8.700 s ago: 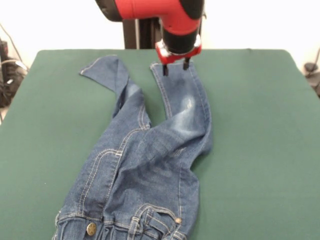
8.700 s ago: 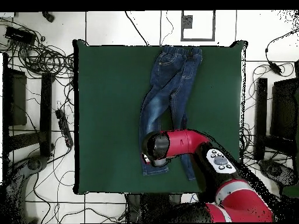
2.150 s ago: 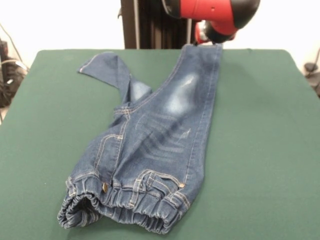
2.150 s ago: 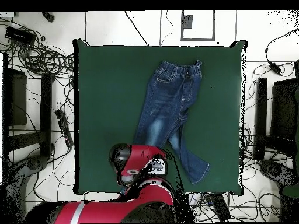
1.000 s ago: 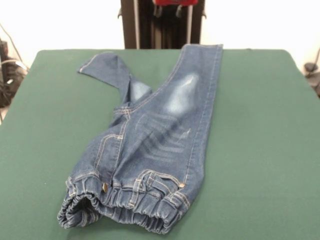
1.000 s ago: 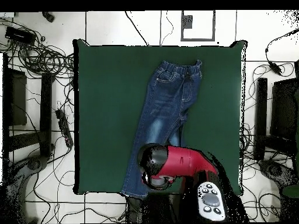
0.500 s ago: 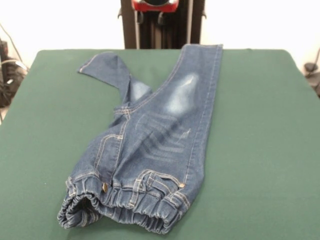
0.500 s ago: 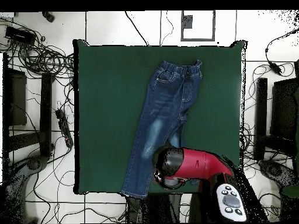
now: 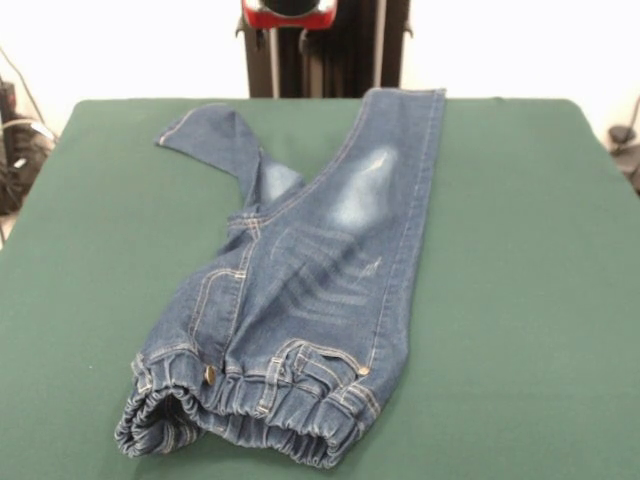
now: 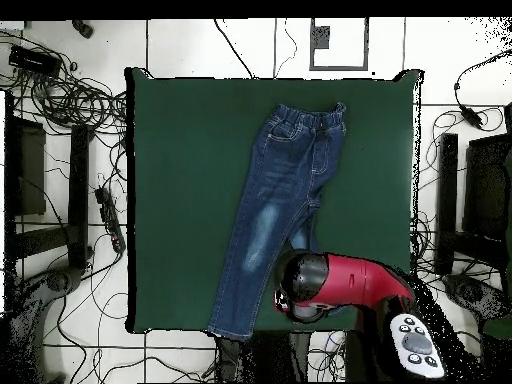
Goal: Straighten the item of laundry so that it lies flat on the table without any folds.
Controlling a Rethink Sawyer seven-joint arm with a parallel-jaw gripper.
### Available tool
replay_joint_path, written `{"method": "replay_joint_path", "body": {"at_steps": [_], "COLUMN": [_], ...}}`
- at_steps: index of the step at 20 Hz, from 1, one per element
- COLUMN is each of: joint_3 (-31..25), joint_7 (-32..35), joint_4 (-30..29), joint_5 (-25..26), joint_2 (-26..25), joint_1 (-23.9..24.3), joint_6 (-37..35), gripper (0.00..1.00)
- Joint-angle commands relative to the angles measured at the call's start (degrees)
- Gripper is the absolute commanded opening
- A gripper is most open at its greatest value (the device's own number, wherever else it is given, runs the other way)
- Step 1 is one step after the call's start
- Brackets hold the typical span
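Jeans [image 9: 300, 300]: one leg straight, other folded under. Hand [image 9: 289, 28] raised, gripper open. Next: pull out the folded leg.

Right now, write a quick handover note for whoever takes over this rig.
Gripper: drawn back at the table's far edge in the front view, holding nothing; open.
Small pair of blue denim jeans: on the dark green felt-topped table, elastic waistband toward the camera in the front view.
Done: one leg is pulled out straight, its hem at the table edge.
Left: the other leg crosses underneath and is partly hidden; the arm covers its end in the overhead view. The waistband end is bunched and gaping, not flat.
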State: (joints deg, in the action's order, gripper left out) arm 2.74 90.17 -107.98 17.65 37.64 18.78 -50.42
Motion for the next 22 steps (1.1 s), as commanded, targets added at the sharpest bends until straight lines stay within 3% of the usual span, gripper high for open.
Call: {"method": "replay_joint_path", "body": {"at_steps": [1, 22], "joint_3": [-10.01, -16.4], "joint_7": [-7.27, -7.21], "joint_4": [3.28, 6.75], "joint_5": [2.87, 14.76], "joint_2": [-3.18, -5.37], "joint_1": [1.53, 8.45], "joint_6": [1.28, 11.07], "gripper": [1.0, 1.0]}}
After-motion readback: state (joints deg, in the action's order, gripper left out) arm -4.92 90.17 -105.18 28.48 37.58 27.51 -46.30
